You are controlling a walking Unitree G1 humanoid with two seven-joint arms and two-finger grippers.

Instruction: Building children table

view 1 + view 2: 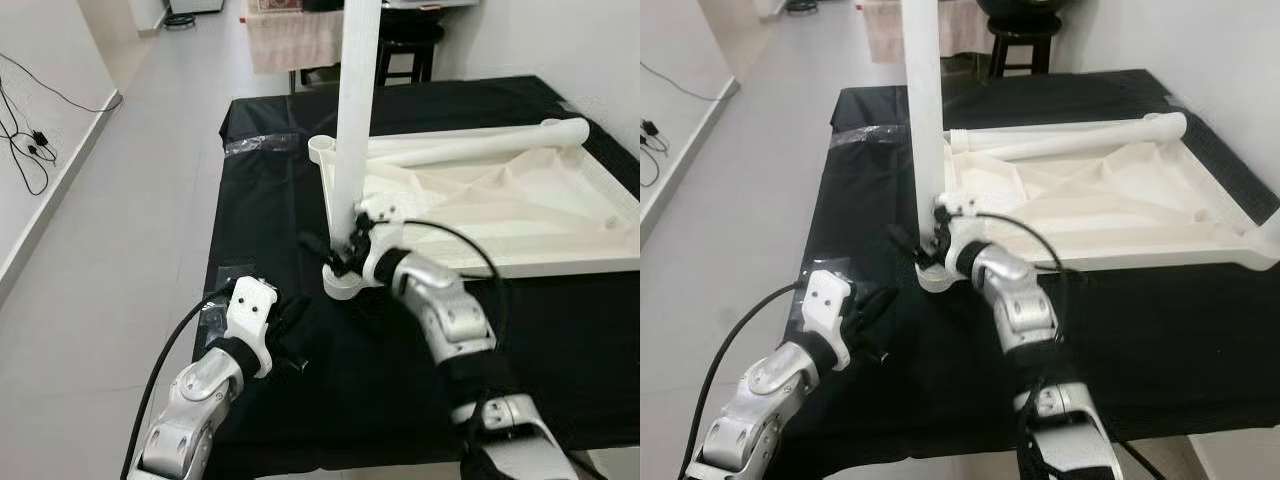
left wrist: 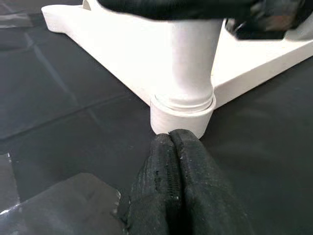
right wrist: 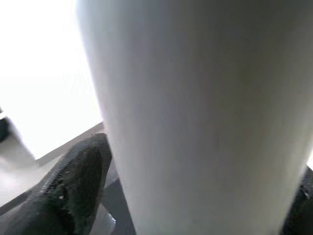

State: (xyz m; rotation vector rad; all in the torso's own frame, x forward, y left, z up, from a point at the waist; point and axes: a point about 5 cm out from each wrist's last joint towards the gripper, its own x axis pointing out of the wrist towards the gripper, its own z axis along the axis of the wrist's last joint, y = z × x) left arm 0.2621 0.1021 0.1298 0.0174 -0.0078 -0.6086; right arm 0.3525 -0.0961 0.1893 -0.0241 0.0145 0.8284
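Note:
A white children's table top [image 1: 500, 200] lies upside down on a black cloth [image 1: 300, 200]. A white leg [image 1: 355, 120] stands upright in its near left corner socket [image 2: 182, 115]. My right gripper [image 1: 345, 250] is shut on this leg just above the socket; its black fingers [image 3: 73, 186] flank the white tube [image 3: 195, 122]. A second white leg [image 1: 480, 145] lies loose across the far side of the top. My left gripper [image 1: 292, 335] hovers above the cloth a short way in front of the socket, with its fingers [image 2: 171, 196] pressed together and holding nothing.
An empty socket [image 1: 322, 148] sits at the table top's far left corner. A dark stool [image 1: 405, 50] and a draped piece of furniture [image 1: 290, 35] stand beyond the cloth. Grey floor [image 1: 130, 220] lies to the left, with cables [image 1: 30, 140] by the wall.

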